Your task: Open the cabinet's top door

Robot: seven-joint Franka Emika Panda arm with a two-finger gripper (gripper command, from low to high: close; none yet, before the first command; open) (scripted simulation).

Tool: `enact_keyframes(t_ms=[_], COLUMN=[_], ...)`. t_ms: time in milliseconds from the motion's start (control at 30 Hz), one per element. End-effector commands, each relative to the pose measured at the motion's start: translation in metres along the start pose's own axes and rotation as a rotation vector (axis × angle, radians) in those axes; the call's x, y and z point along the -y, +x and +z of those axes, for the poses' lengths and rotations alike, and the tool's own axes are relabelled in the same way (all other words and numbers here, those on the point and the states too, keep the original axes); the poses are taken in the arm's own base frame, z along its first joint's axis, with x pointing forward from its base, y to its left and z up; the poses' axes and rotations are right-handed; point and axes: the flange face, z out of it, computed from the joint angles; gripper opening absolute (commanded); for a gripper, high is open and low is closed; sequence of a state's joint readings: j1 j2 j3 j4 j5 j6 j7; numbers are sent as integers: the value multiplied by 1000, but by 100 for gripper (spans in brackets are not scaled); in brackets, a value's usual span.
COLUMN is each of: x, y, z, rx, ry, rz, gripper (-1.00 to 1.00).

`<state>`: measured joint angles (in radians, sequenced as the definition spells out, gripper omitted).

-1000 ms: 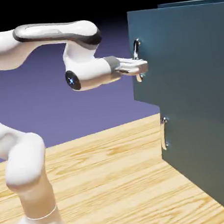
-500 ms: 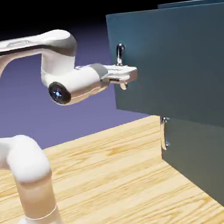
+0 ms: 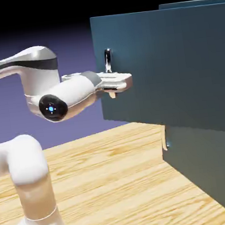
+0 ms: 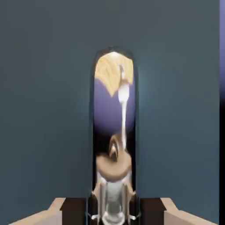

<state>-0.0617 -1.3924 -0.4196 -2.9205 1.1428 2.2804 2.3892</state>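
In the exterior view the dark teal cabinet stands at the right. Its top door has swung out toward the left, its free edge well ahead of the lower panel. My gripper is shut on the top door's vertical silver handle, holding its lower half. In the hand view the mirror-like handle runs up the middle, against the flat teal door. My gripper clamps its base at the bottom edge.
The lower door's silver handle sits below, at the seam. The wooden table spreads under the arm. My white forearm and elbow reach in from the exterior view's left at handle height.
The hand has drawn back to the left with the handle in it. The top door has swung further open, its edge moving from about mid-right to the picture's middle.
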Motion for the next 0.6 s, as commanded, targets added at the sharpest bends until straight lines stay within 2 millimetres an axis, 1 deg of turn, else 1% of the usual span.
enact_keyframes(t_ms=[0,267,433,567], x=[2,23,45,63], y=[-2,-24,-46,-65], z=[-9,-80,-130,-164], rx=[-16,-130,-216,-280], ry=[-10,-124,-210,-273], rz=[-5,-5,-4,-4], gripper=[-100,-100,-100,-100])
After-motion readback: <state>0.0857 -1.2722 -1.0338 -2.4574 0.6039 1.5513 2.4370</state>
